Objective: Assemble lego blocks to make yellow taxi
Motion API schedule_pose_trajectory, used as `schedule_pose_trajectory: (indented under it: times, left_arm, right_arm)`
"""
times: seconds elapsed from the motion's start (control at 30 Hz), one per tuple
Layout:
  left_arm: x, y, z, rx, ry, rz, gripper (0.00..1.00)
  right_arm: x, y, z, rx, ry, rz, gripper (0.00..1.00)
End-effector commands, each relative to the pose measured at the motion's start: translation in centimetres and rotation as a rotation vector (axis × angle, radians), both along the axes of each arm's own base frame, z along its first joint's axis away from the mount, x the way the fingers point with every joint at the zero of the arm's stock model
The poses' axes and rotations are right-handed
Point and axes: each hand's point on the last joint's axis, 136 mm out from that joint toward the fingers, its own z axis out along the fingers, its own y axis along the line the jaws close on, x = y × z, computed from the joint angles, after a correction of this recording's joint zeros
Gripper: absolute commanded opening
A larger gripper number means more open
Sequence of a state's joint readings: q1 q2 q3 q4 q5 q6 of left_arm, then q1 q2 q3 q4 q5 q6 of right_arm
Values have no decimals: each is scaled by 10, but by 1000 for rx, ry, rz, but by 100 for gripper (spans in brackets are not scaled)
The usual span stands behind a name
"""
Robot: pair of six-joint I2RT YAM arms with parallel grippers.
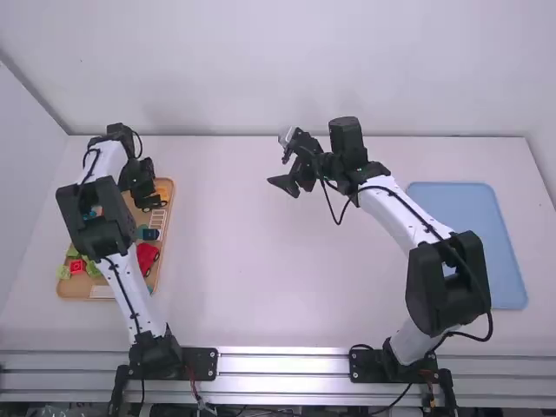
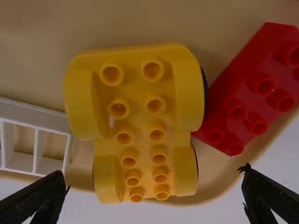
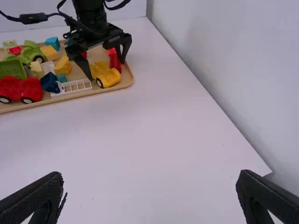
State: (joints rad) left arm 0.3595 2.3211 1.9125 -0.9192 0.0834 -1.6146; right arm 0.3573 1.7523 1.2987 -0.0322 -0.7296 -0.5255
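Above and behind the arms, the high camera faces forward and down, taking in the table (image 1: 261, 269), left arm (image 1: 129, 282) and right arm (image 1: 400, 213) from well back. The left wrist camera peers down into the tray (image 2: 131, 23), close over the yellow car (image 2: 138, 98). The right wrist one looks slantwise across the table from farther off; it shares the car and red block (image 2: 252, 93) with the left.
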Motion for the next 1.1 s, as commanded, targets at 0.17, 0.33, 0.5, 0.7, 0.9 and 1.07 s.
schedule_pose_trajectory:
  times: [0.17,0.33,0.5,0.7,0.9,1.07]
  left_arm:
    - [9,-17,-5,52,-6,-27,99]
    - [1,-18,-17,56,24,49,99]
    - [-4,-13,-24,51,29,83,99]
    - [-10,0,-25,51,36,112,99]
    - [-13,7,-27,50,37,118,94]
    - [-10,6,-30,58,20,81,94]
  right_arm:
    - [4,8,0,2,-13,17,99]
    - [3,9,0,0,-9,20,99]
    - [3,9,-1,0,-6,19,99]
    - [4,7,-1,0,-7,13,99]
    - [4,7,-1,0,-7,14,98]
    - [2,10,-1,-6,-24,30,98]
